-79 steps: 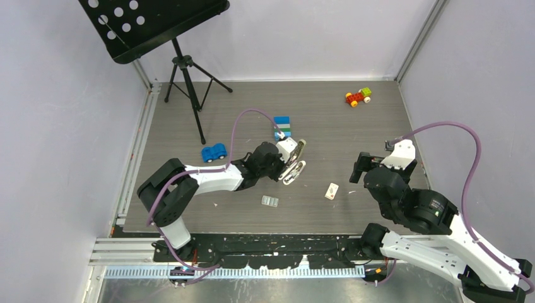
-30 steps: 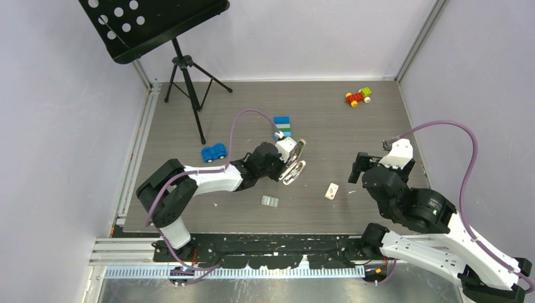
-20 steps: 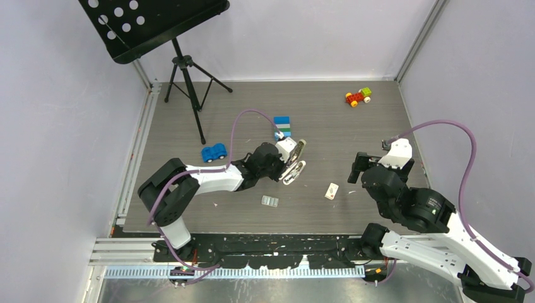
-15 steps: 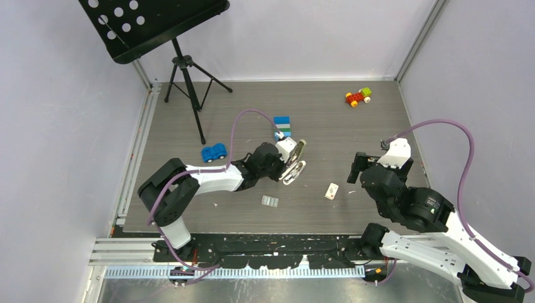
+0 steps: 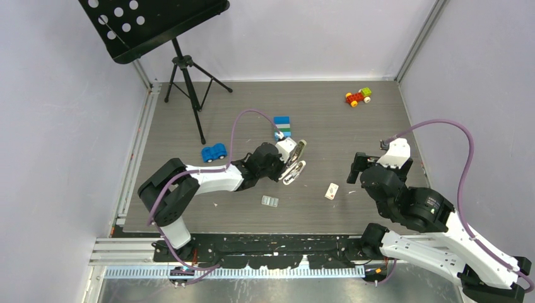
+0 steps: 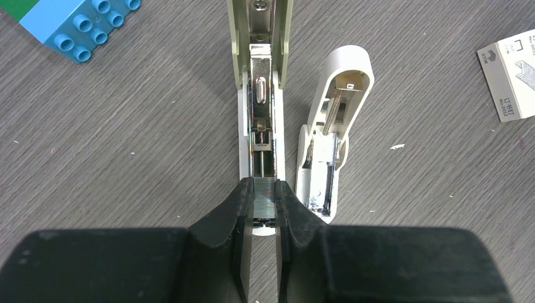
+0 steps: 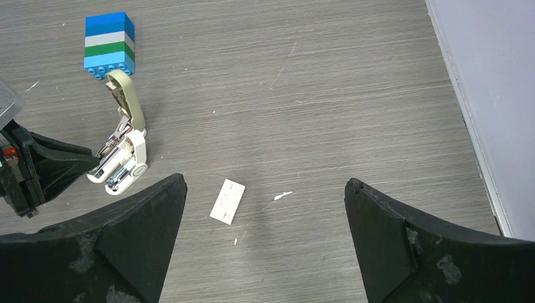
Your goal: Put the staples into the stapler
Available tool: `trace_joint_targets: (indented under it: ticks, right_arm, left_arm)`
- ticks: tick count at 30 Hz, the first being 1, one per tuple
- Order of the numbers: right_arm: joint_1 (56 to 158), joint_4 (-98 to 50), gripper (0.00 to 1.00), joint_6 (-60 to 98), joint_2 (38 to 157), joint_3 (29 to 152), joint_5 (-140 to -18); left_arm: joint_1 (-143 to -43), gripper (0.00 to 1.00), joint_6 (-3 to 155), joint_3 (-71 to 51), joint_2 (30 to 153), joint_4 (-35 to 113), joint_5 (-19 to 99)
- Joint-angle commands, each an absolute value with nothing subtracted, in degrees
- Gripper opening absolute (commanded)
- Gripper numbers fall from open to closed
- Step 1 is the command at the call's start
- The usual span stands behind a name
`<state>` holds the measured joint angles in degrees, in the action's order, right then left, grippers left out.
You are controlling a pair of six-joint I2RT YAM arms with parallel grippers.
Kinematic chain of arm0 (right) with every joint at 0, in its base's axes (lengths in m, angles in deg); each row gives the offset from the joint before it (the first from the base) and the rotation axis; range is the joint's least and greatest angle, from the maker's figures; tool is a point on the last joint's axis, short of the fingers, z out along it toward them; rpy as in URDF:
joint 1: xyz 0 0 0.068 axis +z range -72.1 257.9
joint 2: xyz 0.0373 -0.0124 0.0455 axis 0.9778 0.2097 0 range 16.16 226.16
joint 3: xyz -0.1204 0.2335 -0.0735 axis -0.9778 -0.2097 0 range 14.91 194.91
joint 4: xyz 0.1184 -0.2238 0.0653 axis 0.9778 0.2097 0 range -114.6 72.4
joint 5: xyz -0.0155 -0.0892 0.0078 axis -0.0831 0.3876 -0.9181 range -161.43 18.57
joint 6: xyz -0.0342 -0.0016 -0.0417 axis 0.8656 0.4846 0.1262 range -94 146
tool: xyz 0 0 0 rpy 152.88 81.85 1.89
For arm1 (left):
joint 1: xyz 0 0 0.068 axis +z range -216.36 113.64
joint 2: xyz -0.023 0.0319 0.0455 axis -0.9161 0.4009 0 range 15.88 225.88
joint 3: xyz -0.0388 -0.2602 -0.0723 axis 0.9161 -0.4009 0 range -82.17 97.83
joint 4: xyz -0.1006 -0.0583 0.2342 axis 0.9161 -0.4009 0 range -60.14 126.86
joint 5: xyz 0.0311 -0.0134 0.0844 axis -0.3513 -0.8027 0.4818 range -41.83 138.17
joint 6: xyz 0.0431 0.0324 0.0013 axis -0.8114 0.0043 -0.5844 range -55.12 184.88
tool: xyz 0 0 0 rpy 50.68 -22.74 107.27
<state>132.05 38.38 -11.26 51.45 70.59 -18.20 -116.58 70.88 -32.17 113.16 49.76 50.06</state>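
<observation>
The left hand is holding a strip of staples in the channel of the opened stapler, the right hand is hovering released, and the next move is letting go of the staples.

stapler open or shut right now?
Open: slim beige-grey and white stapler has its top swung away, baring the metal staple channel in the left wrist view.

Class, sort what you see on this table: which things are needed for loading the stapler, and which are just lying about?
Needed: stapler; staples, held by the left hand; white staple box.
Lying about: blue toy car; brick stack; little brick car; music stand; white clip-like piece.
</observation>
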Motion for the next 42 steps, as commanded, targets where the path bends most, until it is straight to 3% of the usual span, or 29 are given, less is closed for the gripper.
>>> trace_joint_targets:
  ticks: [1, 8, 13, 25, 31, 42]
  right_arm:
    - [131.86, 36.65, 1.0, -10.75, 52.29, 70.81, -17.71]
    - [131.86, 36.58, 1.0, -10.76, 52.39, 70.81, -17.81]
    - [131.86, 36.48, 1.0, -10.69, 52.46, 70.73, -18.04]
    - [131.86, 34.59, 1.0, -9.93, 53.68, 70.9, -20.88]
    - [131.86, 27.96, 1.0, -8.54, 55.92, 71.11, -29.94]
    - [122.02, 17.21, 1.0, -4.14, 68.72, 73.87, -49.41]
  left_arm:
    - [-116.55, 0.14, 70.62, -30.76, 113.76, 48.06, 50.34]
    - [-116.63, 0.15, 70.42, -29.61, 114.37, 45.83, 50.55]
    - [-116.69, 0.21, 70.19, -28.99, 114.14, 45.11, 50.63]
    - [-116.72, 0.56, 70.79, -28.17, 111.18, 43.87, 49.46]
    - [-116.64, 0.71, 71.38, -33.3, 106.3, 48.24, 50.64]
    - [-116.37, 0.79, 71.56, -48.91, 98.92, 64.62, 50.86]
